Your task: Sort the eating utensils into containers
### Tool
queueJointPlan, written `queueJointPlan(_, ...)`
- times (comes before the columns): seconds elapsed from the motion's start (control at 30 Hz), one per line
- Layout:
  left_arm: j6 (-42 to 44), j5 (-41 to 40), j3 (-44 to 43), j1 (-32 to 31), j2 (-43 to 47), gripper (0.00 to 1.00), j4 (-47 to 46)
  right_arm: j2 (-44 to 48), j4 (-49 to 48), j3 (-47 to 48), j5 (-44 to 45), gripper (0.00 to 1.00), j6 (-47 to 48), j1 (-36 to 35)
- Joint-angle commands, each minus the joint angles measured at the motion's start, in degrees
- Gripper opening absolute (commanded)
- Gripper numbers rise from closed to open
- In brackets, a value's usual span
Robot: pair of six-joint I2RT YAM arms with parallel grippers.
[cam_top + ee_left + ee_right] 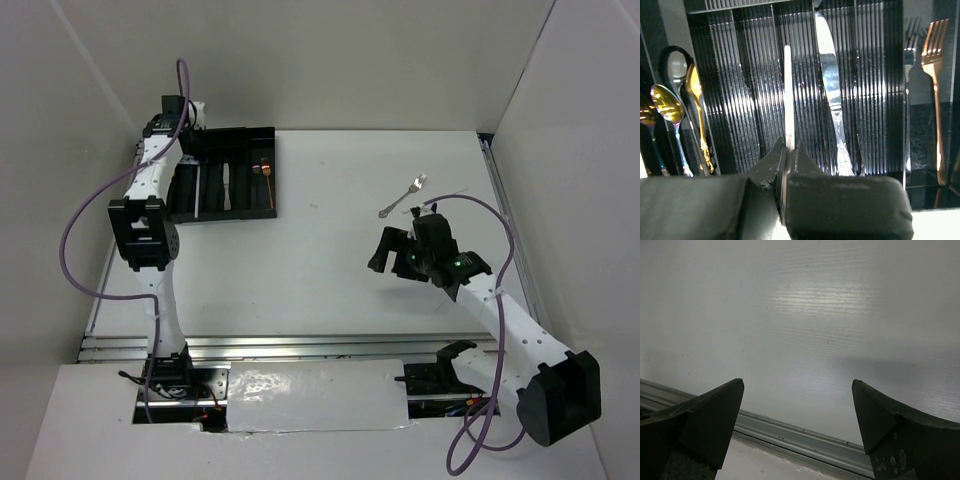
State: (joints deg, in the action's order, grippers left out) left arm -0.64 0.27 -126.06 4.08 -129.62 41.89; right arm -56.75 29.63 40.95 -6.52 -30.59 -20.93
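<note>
The black cutlery tray (262, 136) lies at the table's far left. My left gripper (192, 140) hangs over its far end, shut on a thin pale stick (788, 90) that runs along a middle slot. In the left wrist view the tray (740, 90) holds a silver knife (830, 75), a silver fork (909, 65), a copper fork (935, 60) and several spoons (670, 100) at the left. One silver fork (402, 197) lies on the table at the far right. My right gripper (392, 250) is open and empty, just nearer than that fork. The right wrist view shows no utensil.
White walls enclose the table on the left, back and right. An aluminium rail (805, 437) runs past my right gripper's open fingers (715, 415). A purple cable (75, 225) loops beside the left arm.
</note>
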Motion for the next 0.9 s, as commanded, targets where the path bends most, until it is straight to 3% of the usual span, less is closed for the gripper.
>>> queueJointPlan(0.0,-0.8,0.1,-2.8,0.3,-1.2,0.0,-3.5,-0.6,-1.7,2.9,0.2,0.97,-0.3,0.6)
queueJointPlan(0.3,-2.4,0.8,-4.3,2.1,-1.0,0.0,-4.4,-3.4,-1.5,4.7,-0.2,0.97,-0.3,0.9)
queueJointPlan(0.47,-2.0,2.1,-11.0,2.2,-1.9,0.0,2.0,-4.3,-2.1,5.5,-0.6,0.97,0.1,0.9)
queueJointPlan(0.67,-1.1,1.4,-3.0,2.2,0.0,0.0,-5.1,-5.1,-2.5,5.2,-0.6,0.97,0.1,1.0)
queueJointPlan(0.87,-1.7,1.0,-4.5,2.2,-3.9,0.0,-6.5,-6.8,-2.4,5.7,-0.9,0.97,0.1,1.0)
